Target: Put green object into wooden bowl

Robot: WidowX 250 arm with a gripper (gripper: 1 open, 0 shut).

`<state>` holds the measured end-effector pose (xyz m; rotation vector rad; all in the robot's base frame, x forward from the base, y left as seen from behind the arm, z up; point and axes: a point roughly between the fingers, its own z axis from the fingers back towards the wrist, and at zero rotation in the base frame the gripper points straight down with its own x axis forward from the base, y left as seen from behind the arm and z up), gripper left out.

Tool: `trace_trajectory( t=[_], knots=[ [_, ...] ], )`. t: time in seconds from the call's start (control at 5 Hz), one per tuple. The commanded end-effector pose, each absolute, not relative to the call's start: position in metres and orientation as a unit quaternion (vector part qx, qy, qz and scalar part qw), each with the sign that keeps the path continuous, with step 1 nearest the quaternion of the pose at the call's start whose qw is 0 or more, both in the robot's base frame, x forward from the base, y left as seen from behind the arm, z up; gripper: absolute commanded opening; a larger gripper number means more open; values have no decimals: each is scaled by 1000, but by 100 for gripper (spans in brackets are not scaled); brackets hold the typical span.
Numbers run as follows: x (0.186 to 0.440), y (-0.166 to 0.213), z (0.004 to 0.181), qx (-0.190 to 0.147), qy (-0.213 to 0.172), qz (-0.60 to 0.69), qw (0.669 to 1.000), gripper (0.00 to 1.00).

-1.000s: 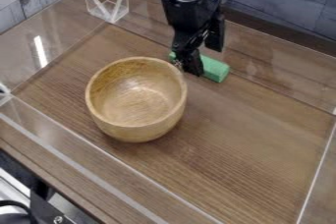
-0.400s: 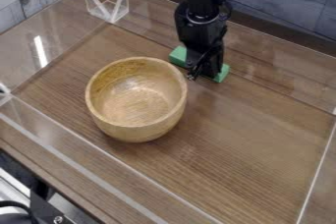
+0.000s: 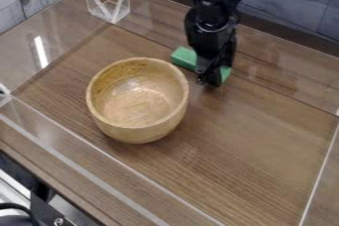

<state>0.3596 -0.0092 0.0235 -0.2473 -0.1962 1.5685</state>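
Observation:
The green object (image 3: 184, 59) is a small flat bright-green block lying on the wooden table just right of and behind the wooden bowl (image 3: 137, 98). My black gripper (image 3: 211, 71) points steeply down over the block's middle, so green shows on both sides of it. The fingers look spread across the block's short side, low at table level, and the block still rests on the table. The round, light tan bowl stands upright with nothing in it, at the centre left of the view.
Low clear acrylic walls (image 3: 27, 131) fence the table on all sides. A clear plastic stand (image 3: 106, 4) sits at the back left corner. Bare wood lies right of and in front of the bowl.
The gripper has come down and shifted slightly right, from above the block's left end onto its middle. Block and bowl have not moved.

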Motion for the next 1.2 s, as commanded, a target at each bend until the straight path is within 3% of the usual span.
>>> trace_trajectory(
  t=[0.0, 0.4, 1.0],
  knots=[
    [369, -14, 34, -125, -105, 701, 694, 100],
    [372, 1, 24, -119, -110, 731, 663, 100],
    [367, 25, 26, -113, -110, 741, 653, 100]
  ],
)
